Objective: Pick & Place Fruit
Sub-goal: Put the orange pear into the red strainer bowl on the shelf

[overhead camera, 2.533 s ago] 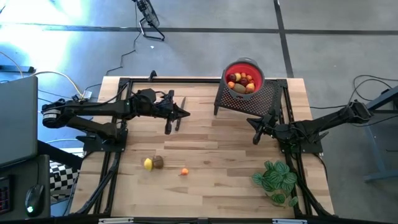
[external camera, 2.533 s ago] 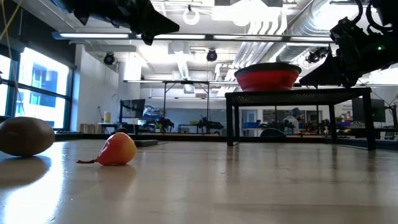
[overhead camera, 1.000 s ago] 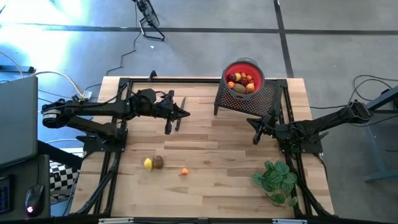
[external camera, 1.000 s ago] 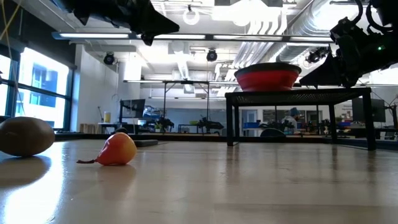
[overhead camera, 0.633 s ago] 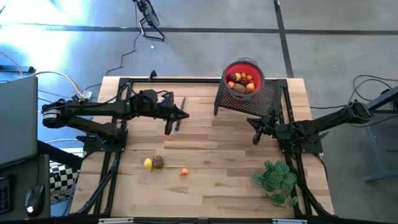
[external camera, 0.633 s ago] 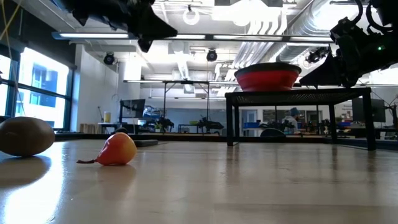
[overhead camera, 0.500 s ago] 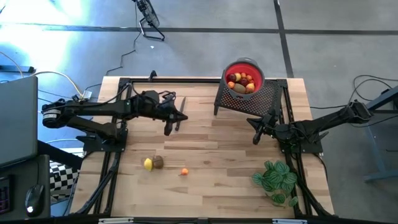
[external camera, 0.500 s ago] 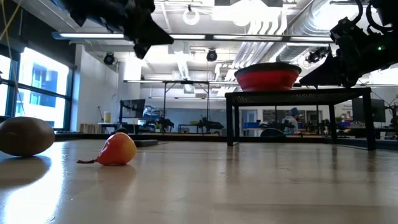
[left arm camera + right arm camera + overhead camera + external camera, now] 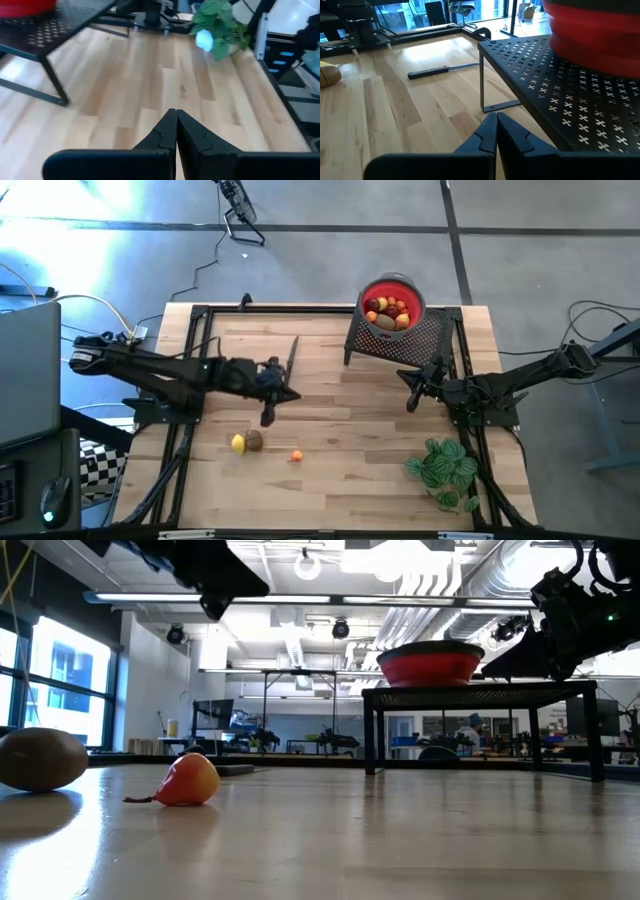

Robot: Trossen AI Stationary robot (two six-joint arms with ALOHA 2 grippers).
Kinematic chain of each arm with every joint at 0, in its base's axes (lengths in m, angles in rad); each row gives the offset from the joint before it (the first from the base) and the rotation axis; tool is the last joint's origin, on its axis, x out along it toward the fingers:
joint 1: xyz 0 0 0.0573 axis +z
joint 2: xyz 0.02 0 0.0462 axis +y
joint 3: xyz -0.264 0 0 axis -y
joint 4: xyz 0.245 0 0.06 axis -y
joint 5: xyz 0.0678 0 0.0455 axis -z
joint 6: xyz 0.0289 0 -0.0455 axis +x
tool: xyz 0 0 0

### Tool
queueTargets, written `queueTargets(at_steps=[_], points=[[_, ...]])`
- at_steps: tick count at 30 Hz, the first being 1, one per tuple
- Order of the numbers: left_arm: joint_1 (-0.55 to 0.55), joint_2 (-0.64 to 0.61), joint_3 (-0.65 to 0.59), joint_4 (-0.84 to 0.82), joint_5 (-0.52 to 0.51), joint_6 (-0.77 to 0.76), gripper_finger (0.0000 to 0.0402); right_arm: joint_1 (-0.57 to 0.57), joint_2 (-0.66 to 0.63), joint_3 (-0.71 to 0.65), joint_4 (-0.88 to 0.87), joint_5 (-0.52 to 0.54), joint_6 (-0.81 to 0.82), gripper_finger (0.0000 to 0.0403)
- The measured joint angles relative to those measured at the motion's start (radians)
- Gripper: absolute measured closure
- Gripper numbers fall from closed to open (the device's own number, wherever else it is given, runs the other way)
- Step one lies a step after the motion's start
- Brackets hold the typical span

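Observation:
Three fruit lie loose on the table's near left: a yellow one [image 9: 238, 443], a brown one [image 9: 254, 440] [image 9: 40, 758] and a small orange-red one [image 9: 296, 455] [image 9: 190, 780]. Several more fruit [image 9: 386, 312] fill the red bowl [image 9: 411, 286] [image 9: 430, 665], which stands on a black perforated stand [image 9: 430, 340]. My left gripper [image 9: 296, 396] [image 9: 173, 113] hovers shut and empty above the table's middle left, beyond the loose fruit. My right gripper [image 9: 405, 380] [image 9: 495, 116] waits shut beside the stand's near edge.
A thin dark knife [image 9: 293, 352] [image 9: 440, 70] lies on the table's far left part. A green leafy plant [image 9: 443, 465] [image 9: 220, 22] stands at the near right corner. Bare wood stretches across the table's near middle.
My left gripper has swung toward the table's near edge, closer to the loose fruit, staying shut and rolling a little. The fruit, the bowl and my right arm have kept still.

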Motion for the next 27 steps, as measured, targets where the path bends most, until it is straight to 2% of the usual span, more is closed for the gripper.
queueTargets(at_steps=[7,18,22,27], points=[[-0.097,0.000,0.000,0.002,-0.011,-0.030,0.0401,0.000,0.000,0.000,0.000,-0.001,0.001,0.0401],[-0.104,0.000,0.000,-0.017,0.018,0.004,0.0394,0.000,0.000,0.000,0.002,0.001,0.025,0.0401],[-0.104,0.000,0.000,-0.061,0.030,-0.030,0.0355,0.000,0.000,0.000,0.002,0.001,0.029,0.0401],[-0.104,0.005,0.000,-0.114,0.054,-0.034,0.0276,0.000,0.000,0.000,0.002,0.000,0.029,0.0401]])
